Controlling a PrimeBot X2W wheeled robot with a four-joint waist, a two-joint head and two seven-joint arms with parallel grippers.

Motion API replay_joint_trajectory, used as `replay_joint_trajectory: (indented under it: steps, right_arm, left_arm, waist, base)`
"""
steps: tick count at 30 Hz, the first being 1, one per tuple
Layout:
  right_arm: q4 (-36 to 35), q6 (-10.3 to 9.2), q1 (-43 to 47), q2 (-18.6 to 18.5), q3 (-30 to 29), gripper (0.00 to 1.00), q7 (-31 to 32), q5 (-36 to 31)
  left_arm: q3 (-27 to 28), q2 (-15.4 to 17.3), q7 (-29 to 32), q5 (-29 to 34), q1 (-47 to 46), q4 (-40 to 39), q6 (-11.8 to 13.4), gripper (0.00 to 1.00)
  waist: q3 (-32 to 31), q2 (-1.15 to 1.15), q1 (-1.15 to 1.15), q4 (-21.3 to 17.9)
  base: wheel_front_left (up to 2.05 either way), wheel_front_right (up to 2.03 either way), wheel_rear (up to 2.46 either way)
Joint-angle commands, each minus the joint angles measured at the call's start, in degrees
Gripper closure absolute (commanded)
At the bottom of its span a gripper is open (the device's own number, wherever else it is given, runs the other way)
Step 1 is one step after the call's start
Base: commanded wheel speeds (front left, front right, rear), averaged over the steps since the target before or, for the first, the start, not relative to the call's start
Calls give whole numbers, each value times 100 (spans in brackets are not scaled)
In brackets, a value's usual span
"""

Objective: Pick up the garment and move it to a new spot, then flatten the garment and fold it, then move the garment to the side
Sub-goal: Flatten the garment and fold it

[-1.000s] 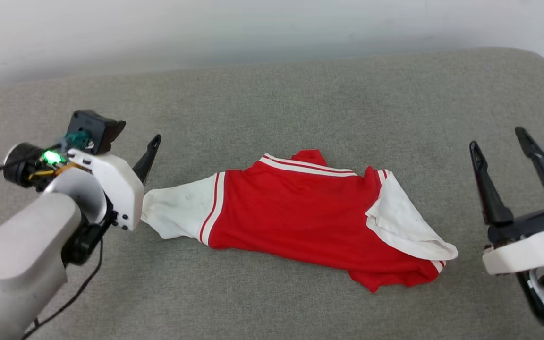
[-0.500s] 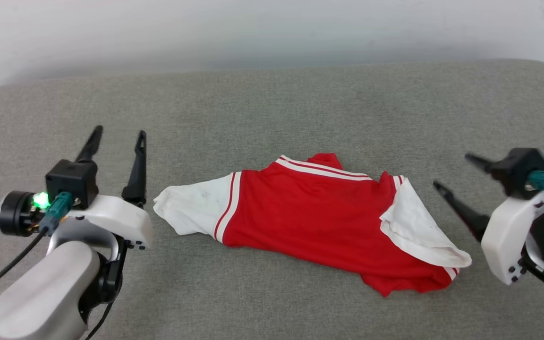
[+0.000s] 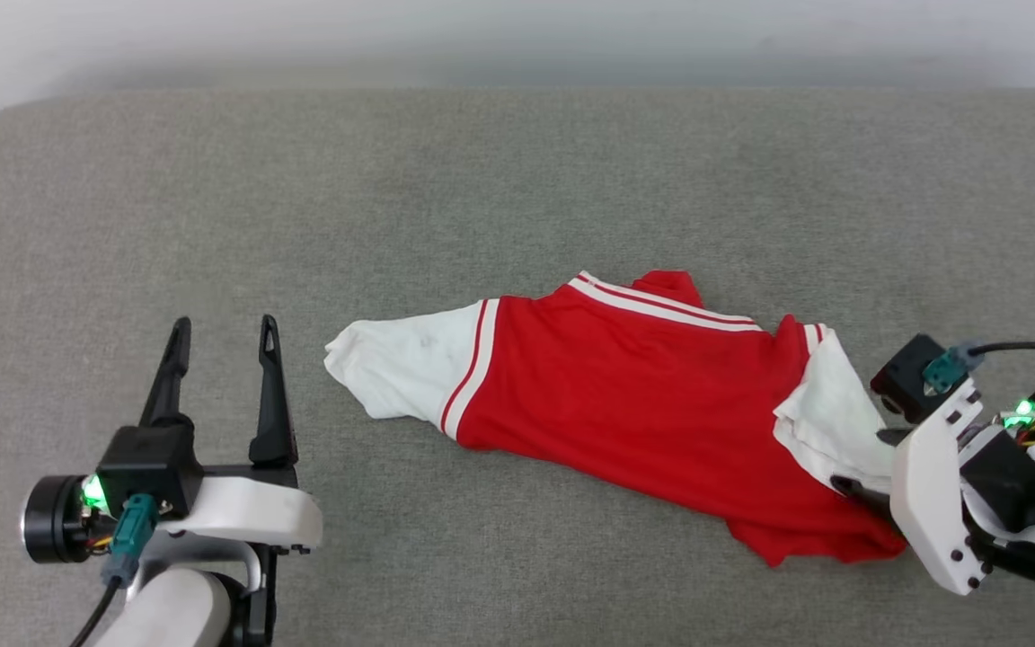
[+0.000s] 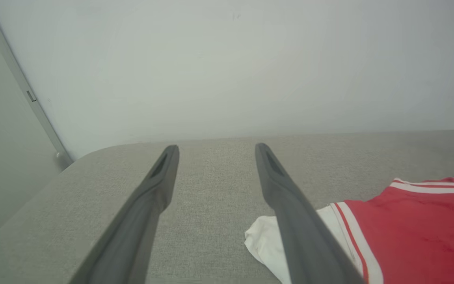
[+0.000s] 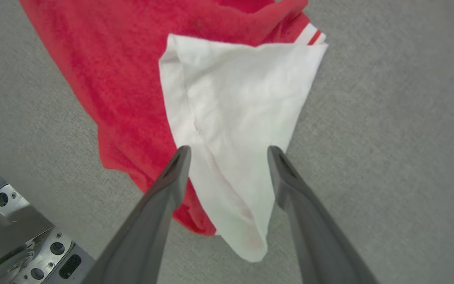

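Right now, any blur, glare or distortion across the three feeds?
Head view: soft even light, no hard shadows; garment sharp, back wall hazy, green lamps bloom slightly. Left wrist view: left tool fingers soften toward the bottom edge. Right wrist view: weave crisp, white sleeve bright, creases readable.

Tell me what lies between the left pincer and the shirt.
Only bare grey surface. In the head view the open left pincer stands apart from the shirt, whose white sleeve is nearest it, with nothing on the strip between them.
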Motion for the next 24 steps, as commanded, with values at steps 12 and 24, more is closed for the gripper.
replay_joint_trajectory:
  steps: [12,24]
  right_arm:
    - [922,-4,-317,163,758,100,-914,166]
    - [708,-3,268,-19,-663,100,-2345,1109]
  left_arm:
    - [695,-827,-27,739,405,351,-700,0]
    - [1203,-1301,-26,1180,701,485,-1183,0]
  waist:
    - [156,0,0,53]
    - [-11,0,0,-177]
  base:
    - [0,0,0]
    - [0,0,0]
